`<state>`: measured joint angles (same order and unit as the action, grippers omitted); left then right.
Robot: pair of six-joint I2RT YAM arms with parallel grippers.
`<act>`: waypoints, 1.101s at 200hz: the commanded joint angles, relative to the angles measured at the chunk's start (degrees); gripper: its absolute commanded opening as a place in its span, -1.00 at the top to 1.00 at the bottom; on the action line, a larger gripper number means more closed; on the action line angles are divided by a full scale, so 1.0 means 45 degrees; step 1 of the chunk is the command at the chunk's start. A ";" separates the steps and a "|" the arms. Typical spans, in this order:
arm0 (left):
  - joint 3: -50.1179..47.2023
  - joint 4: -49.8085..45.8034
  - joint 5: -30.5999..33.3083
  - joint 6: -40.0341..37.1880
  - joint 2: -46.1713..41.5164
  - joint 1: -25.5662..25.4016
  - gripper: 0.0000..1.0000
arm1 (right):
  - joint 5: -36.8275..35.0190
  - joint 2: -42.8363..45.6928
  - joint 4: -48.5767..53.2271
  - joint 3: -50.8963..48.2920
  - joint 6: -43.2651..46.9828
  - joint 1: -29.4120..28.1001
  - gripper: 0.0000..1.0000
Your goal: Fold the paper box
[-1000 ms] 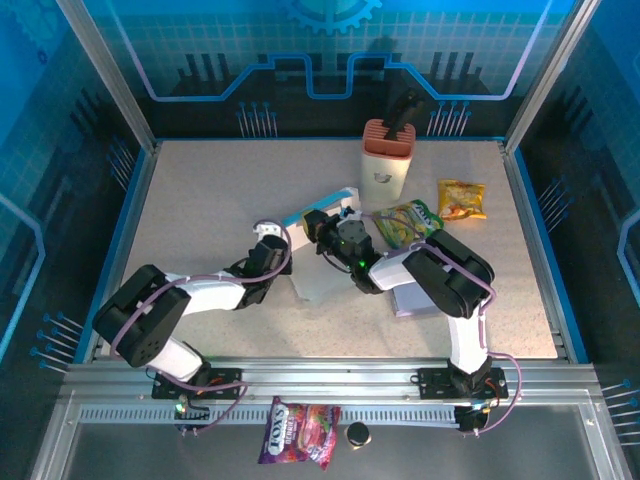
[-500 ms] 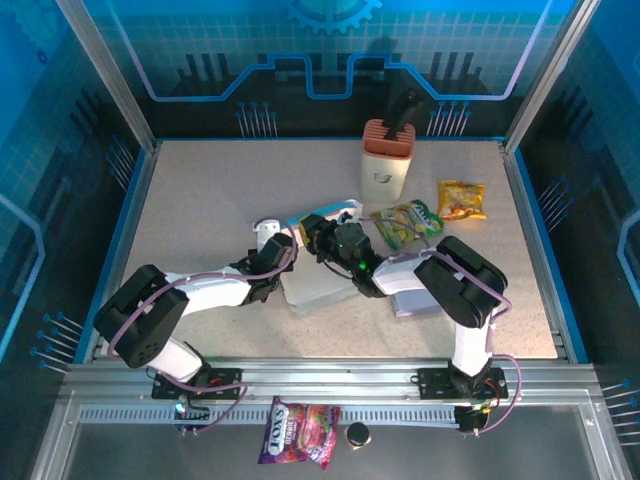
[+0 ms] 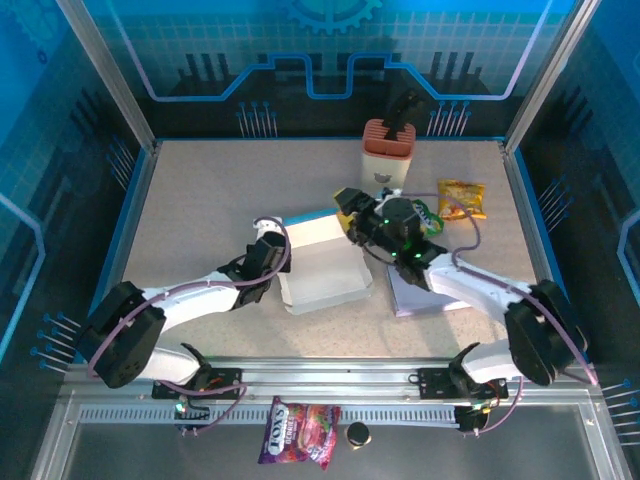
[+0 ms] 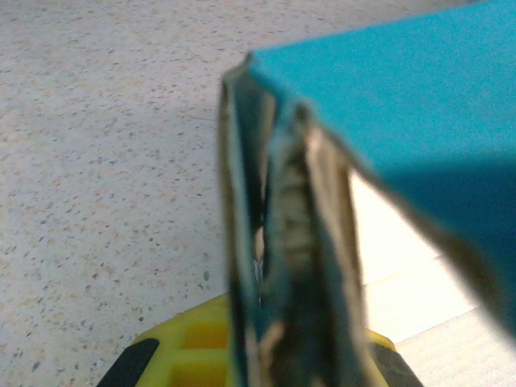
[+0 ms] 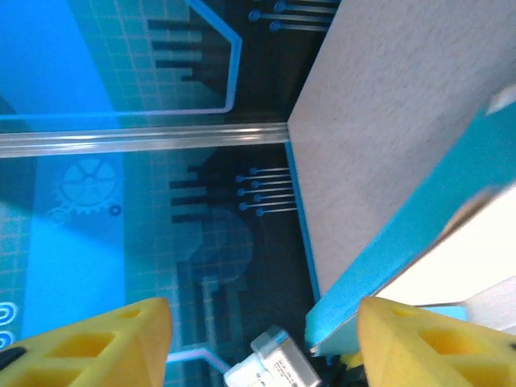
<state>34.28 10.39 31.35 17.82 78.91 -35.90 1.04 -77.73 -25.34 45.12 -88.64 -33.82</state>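
Centrally on the table (image 3: 190, 200) lies the box (image 3: 322, 272), an open tray, white inside, teal outside. Left wrist view adds its layered wall pinched in the left gripper (image 3: 274, 244); right wrist view, the right gripper (image 5: 262, 314) spread beside a teal edge.

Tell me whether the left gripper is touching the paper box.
Touching. Left wrist view: an edge of the paper box sits pinched in the left gripper.
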 commanded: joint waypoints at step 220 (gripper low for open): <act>0.5061 -0.4353 -1.1772 0.0049 0.0598 0.4560 1.00 | 0.2738 0.5929 0.2314 -0.4329 0.0973 0.3936 0.07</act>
<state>56.01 -7.94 -19.92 15.09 81.58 -15.86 20.62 -50.74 -2.17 28.99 -70.52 -14.06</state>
